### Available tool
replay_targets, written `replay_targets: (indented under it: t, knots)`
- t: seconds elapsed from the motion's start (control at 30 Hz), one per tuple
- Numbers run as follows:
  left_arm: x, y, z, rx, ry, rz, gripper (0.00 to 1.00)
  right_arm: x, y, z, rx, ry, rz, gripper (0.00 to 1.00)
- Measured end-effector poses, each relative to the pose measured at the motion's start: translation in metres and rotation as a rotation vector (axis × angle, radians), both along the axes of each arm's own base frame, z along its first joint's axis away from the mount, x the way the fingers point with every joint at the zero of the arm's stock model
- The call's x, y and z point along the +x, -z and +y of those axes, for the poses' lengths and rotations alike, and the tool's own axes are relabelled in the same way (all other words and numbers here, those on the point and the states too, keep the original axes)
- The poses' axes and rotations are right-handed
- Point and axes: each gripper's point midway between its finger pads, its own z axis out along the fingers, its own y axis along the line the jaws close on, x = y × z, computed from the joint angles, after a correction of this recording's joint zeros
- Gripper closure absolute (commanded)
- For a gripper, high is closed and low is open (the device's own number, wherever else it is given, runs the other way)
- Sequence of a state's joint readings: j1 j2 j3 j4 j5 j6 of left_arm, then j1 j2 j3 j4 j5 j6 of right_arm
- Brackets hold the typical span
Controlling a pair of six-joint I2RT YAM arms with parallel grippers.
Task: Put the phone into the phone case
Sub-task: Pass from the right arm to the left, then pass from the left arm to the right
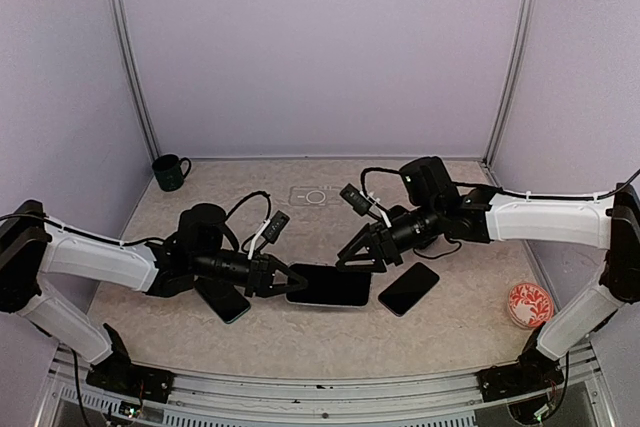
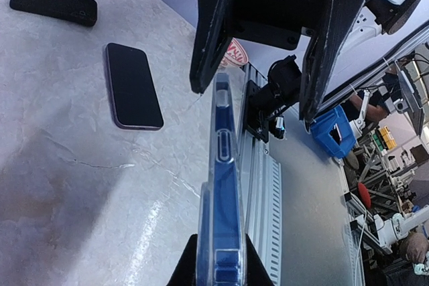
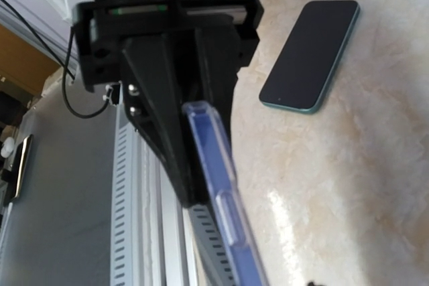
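A blue phone (image 2: 224, 185) with a dark screen (image 1: 328, 285) sits inside the rim of a clear phone case (image 2: 204, 232), seen edge-on in both wrist views (image 3: 214, 165). My left gripper (image 2: 221, 262) is shut on its near end, a finger on each face; from above it (image 1: 289, 280) holds the left end. My right gripper (image 2: 255, 102) stands open astride the far end, its fingers (image 2: 204, 38) apart from the phone. From above it (image 1: 358, 259) hovers at the phone's right end. Its own fingertips barely show in the right wrist view.
A purple-edged phone (image 1: 408, 288) (image 2: 133, 85) lies right of the held one; a teal phone (image 1: 225, 300) (image 3: 310, 55) lies under my left arm. An empty clear case (image 1: 315, 195), a dark mug (image 1: 170, 172), a red-white disc (image 1: 529, 304) and a black slab (image 2: 53, 3) sit around.
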State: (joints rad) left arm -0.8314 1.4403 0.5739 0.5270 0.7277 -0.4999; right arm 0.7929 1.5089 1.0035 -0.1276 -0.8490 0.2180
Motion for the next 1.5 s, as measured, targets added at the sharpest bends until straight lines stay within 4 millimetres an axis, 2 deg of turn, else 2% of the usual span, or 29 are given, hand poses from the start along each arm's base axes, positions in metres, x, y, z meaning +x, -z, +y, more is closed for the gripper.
replay_targets:
  t: [0.37,0.67,1.27,1.5]
  knots:
    - [-0.010,-0.003,-0.010,0.015,0.041,-0.023,1.00,-0.004,0.005,0.000,-0.022,-0.005,-0.007,0.46]
    - [-0.009,-0.001,-0.011,0.026,0.037,-0.020,1.00,-0.014,0.009,0.003,-0.036,-0.037,-0.008,0.52]
    - [-0.011,0.002,-0.013,0.044,0.037,-0.011,1.00,-0.012,0.023,0.006,-0.080,-0.034,-0.023,0.76]
    - [-0.011,0.007,-0.013,0.055,0.040,-0.001,1.00,-0.013,0.027,0.007,-0.089,-0.039,-0.032,0.91]
